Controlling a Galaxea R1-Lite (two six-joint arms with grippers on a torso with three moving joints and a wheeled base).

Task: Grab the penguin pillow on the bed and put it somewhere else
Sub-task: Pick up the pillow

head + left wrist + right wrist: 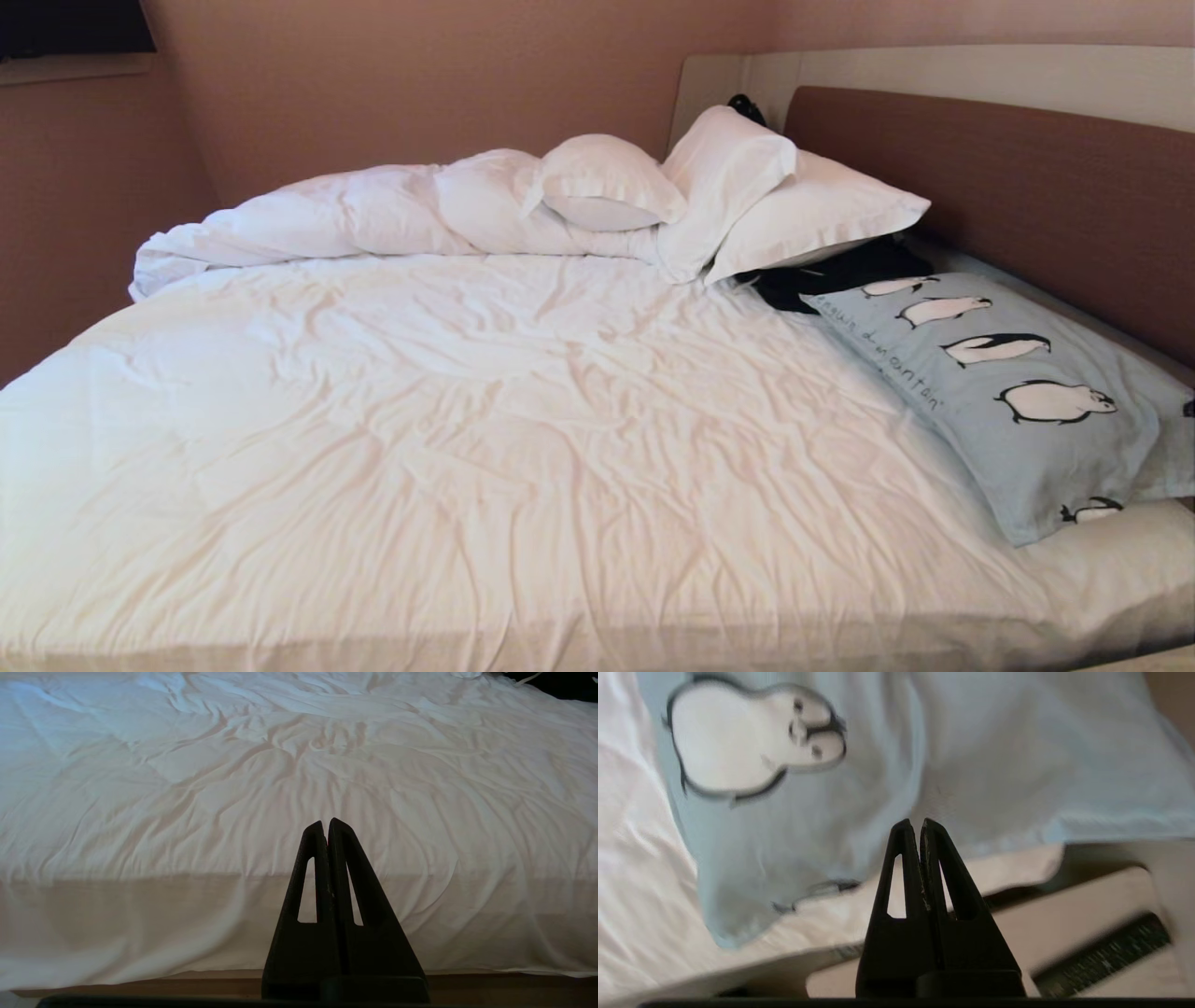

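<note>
Inspection from my position at the side of the bed (485, 420). The bed carries a wrinkled white sheet (233, 788) across its whole near surface, with a white duvet (336, 219) bunched along the far edge. At the right stands a brown padded headboard (1027, 187) set in a cream frame (934, 70).

The penguin pillow (1008, 392) lies flat on the bed at its right side, close along the headboard, with its near corner toward the bed's near edge. It is light blue, printed with a row of black-and-white penguins and a line of dark lettering. Three plain white pillows (747, 196) are heaped at the far right corner, beyond it. A dark item (831, 275) lies between that heap and the far end of the penguin pillow; I cannot identify it.

My right gripper (920, 823) just shows at the right edge of the head view. Its own camera shows it above the near corner of the penguin pillow (859, 812), over the bed's edge, its two black fingers (903, 858) pressed tip to tip. It grips nothing, and I cannot tell whether the tips touch the fabric.

My left gripper (325, 823) sits parked before the near side of the bed, pointing across the sheet. Its fingers (310, 868) are likewise pressed together with nothing between them.
</note>
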